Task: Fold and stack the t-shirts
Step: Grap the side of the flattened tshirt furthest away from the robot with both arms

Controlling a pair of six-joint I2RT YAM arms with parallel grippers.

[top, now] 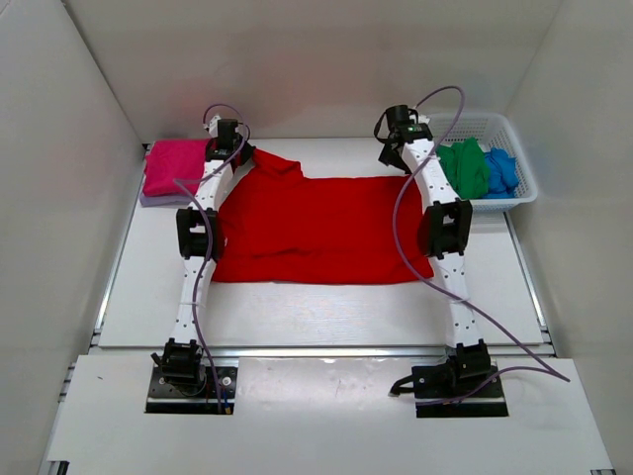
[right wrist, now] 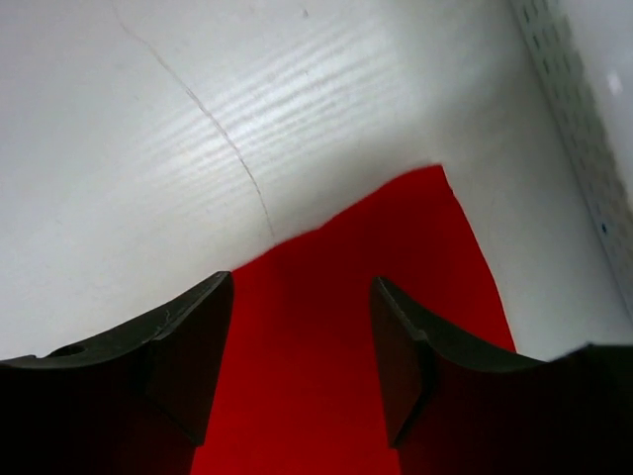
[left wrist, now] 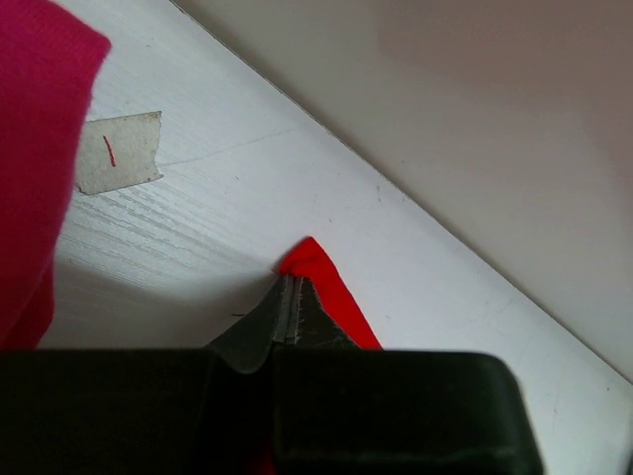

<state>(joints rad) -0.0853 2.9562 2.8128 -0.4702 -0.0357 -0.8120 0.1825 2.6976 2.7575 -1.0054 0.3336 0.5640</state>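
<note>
In the middle of the white bench (top: pixel 297 307), the red t-shirt (top: pixel 316 230) is lying spread out flat, its long side running from one arm across to the other. At its far left corner, the left tool (left wrist: pixel 293 297) is gripping the cloth. The wrist view is showing the two fingers pressed tight together, with a small peak of red fabric poking out just past their tips, close to the line where the bench is meeting the back wall.

Just left of that tool, the pink t-shirt (top: pixel 176 166) is sitting folded in the bench's far left corner. The wrist view is showing bare bench in the gap, so pink and red are not touching there. A scrap of pale tape (left wrist: pixel 121 150) with a short red mark is sticking to the bench between the pink cloth and the pinched corner.

At the red t-shirt's far right corner, the right tool (right wrist: pixel 302 327) is hanging with its fingers about half open and holding nothing. The cloth is lying beneath and between them, its pointed corner reaching a little beyond the fingertips. Whether the fingers are resting on the fabric cannot be told.

Right of that arm, the white mesh basket (top: pixel 524 188) is standing at the bench's far right edge. The green t-shirt (top: pixel 465 166) and the blue t-shirt (top: pixel 501 170) are lying bunched inside it, green on the left, blue on the right.
</note>
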